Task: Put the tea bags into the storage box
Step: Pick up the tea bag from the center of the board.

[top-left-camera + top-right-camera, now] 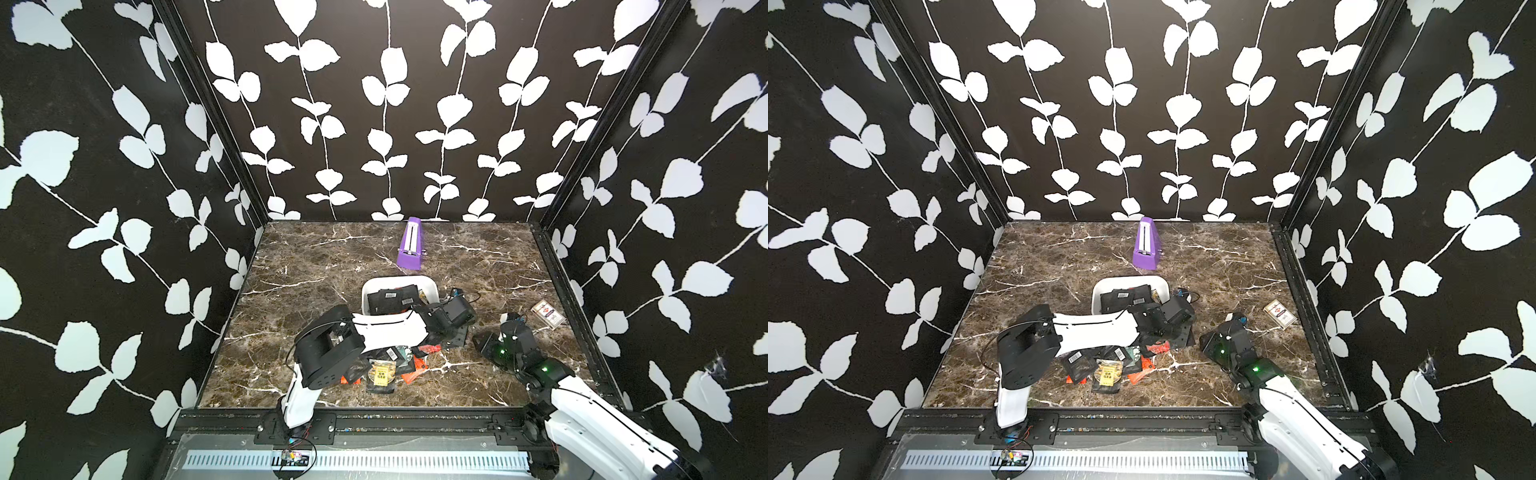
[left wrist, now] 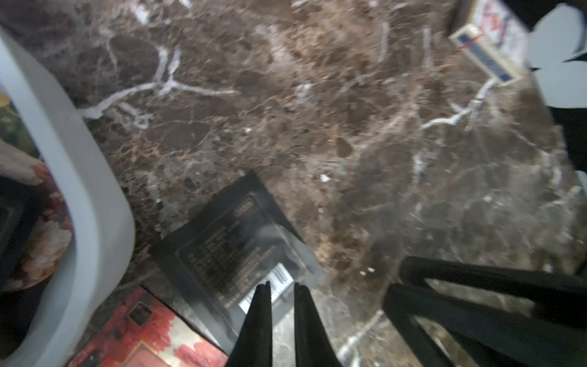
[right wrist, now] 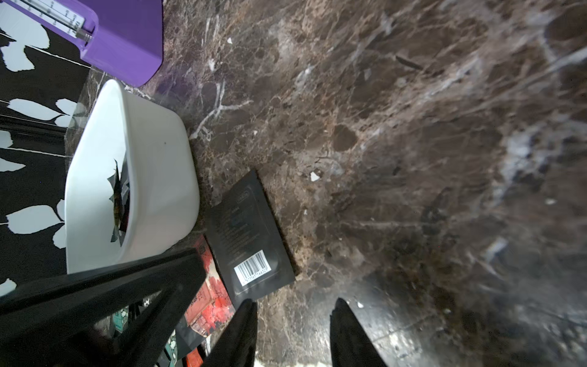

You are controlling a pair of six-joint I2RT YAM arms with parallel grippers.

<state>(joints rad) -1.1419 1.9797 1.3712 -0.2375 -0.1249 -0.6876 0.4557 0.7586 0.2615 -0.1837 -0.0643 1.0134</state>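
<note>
Tea bags (image 1: 383, 372) lie in the storage box (image 1: 395, 281) and before it; the wedge (image 1: 409, 255) stands behind.

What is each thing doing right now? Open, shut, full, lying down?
storage box: upright, partly filled.
tea bags: some in the box, many heaped outside it.
black tea bag: flat beside the box.
left gripper: fingers nearly closed at the black tea bag's corner; grip unclear.
right gripper: fingers apart, empty.
purple wedge: at the back, untouched.
card pack: lying flat, untouched.
</note>
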